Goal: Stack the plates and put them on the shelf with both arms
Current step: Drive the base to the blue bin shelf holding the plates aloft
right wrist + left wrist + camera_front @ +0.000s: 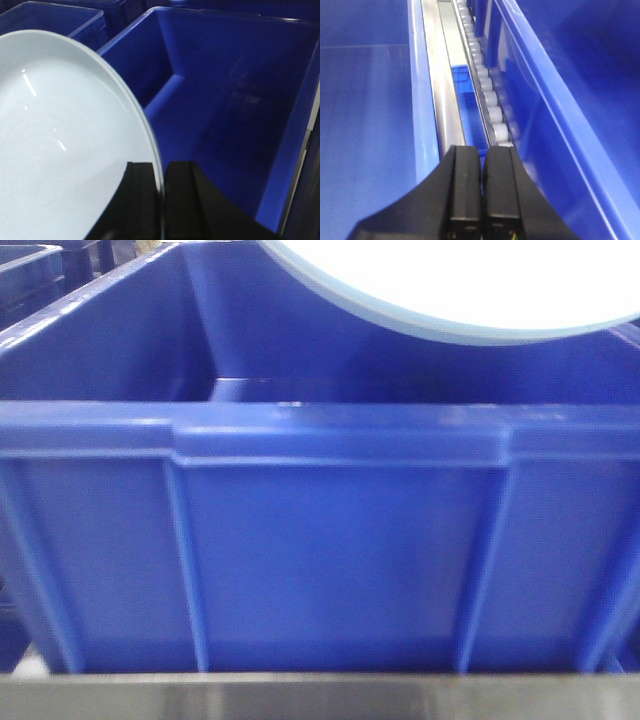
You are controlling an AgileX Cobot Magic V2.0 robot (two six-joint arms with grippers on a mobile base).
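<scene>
I see one white plate (65,140), glossy and shallow, with bright glints on its flat centre. My right claw (161,172) is clamped on its rim: the thin edge runs down between the two black fingers (142,200), which pinch it from either side. The plate is tilted up on edge and fills the left half of the right wrist view.

From the front camera, the same plate (470,280) shows only as a pale curved edge at the top of the picture. It hangs in the air on the near side of the open blue crate (330,560), hiding the crate's far right part and touching nothing there. In the right wrist view the crate (225,100) lies just beyond the plate, its deep inside bare. I cannot see a second plate in any view.

My left claw (482,160) has its two black fingers pressed together, with only a hairline seam between them and nothing gripped. It hovers beside the crate's outer wall. A steel rail (445,100) and a row of pale rollers (485,85) run along that wall, away from the camera.

More blue crates (55,17) stand behind the main crate. A blurred grey steel strip (320,698) runs along the foot of the crate's near wall.
</scene>
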